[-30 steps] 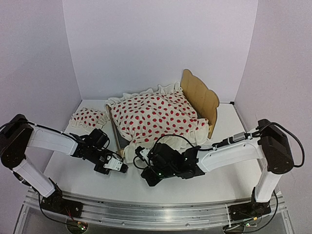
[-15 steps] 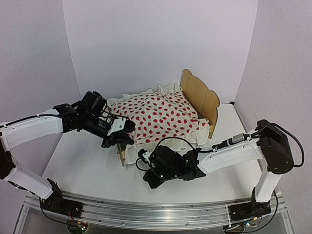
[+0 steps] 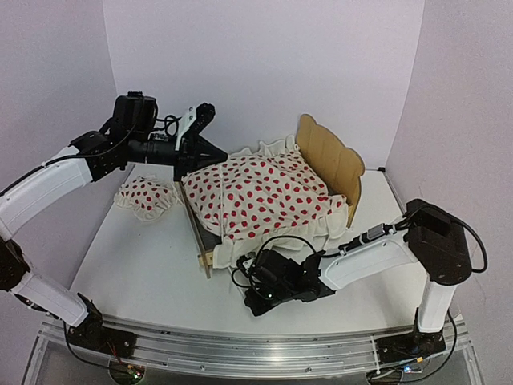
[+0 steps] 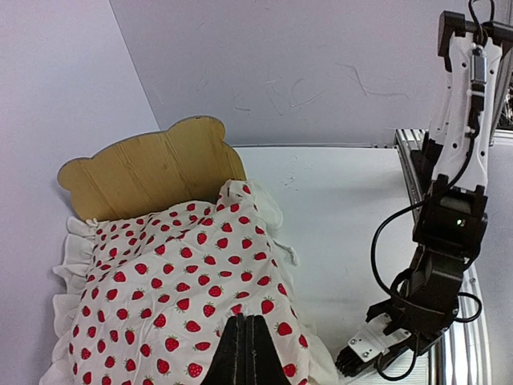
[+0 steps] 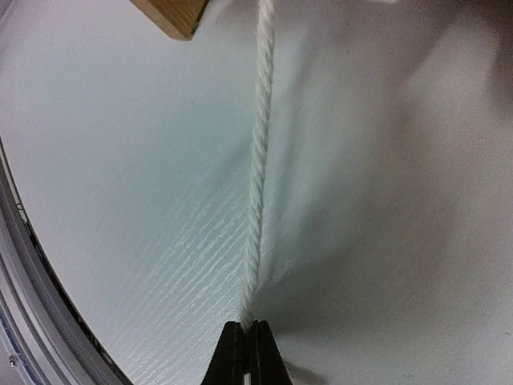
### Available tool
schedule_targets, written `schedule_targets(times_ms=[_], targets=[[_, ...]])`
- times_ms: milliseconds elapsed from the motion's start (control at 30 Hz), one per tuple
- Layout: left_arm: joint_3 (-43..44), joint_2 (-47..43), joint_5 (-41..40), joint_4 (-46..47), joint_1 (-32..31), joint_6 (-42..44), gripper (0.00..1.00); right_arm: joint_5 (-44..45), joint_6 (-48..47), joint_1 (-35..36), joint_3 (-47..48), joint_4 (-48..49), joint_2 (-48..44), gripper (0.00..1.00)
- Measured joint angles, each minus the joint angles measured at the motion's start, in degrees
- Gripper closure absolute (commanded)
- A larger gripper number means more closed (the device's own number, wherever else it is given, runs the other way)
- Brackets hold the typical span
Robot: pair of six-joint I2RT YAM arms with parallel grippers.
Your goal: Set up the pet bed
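The pet bed, a plywood frame with a wavy headboard (image 3: 329,160), stands mid-table; its foot rail (image 3: 197,237) shows. The headboard also shows in the left wrist view (image 4: 144,172), and a frame corner in the right wrist view (image 5: 172,16). The red-dotted ruffled blanket (image 3: 260,192) covers it. My left gripper (image 3: 219,154) is raised over the back-left corner, jaws shut (image 4: 245,319). My right gripper (image 3: 243,269) is low at the front-left corner, shut (image 5: 247,325) on a white twisted cord (image 5: 260,160).
The small red-dotted pillow (image 3: 144,196) lies on the table left of the bed. The right arm (image 4: 437,265) stretches low along the bed's front. White walls close in on three sides. A metal rail (image 3: 240,349) runs along the near edge.
My left arm rose from the table at the bed's front-left, passed the blanket's left edge, and now sits high at the back-left. The blanket shifted. My right gripper slid slightly nearer.
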Motion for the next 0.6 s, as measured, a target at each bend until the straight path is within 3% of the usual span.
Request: schedule_targets(times_ms=[267,333,400,467,533,600], targets=[[-5.95,-1.59,7.41,-0.97,-1.76,-1.62,0.98,-3.75,0.27,0.07,0.14,-0.11,0.31,1.00],[-10.69,-2.50,8.66,-1.40,-4.13,-1.32,0.80,-4.35,0.31,0.09,-0.04,-0.21,-0.21,1.00],[-15.13,-2.75,9.85,-2.80,-7.20,0.45,0.48,-4.65,0.51,0.11,-0.63,-0.23,-1.39,1.00],[-17.70,-2.44,11.16,-5.94,-9.66,3.74,0.24,-4.76,0.86,0.11,-1.36,-0.23,-2.83,1.00],[-18.07,-1.63,12.27,-10.40,-10.88,8.16,0.10,-4.77,1.23,0.11,-2.18,-0.20,-4.27,1.00],[-17.62,-0.59,11.35,-14.33,-10.92,12.38,0.03,-4.71,1.50,0.11,-2.82,-0.19,-5.36,1.00]])
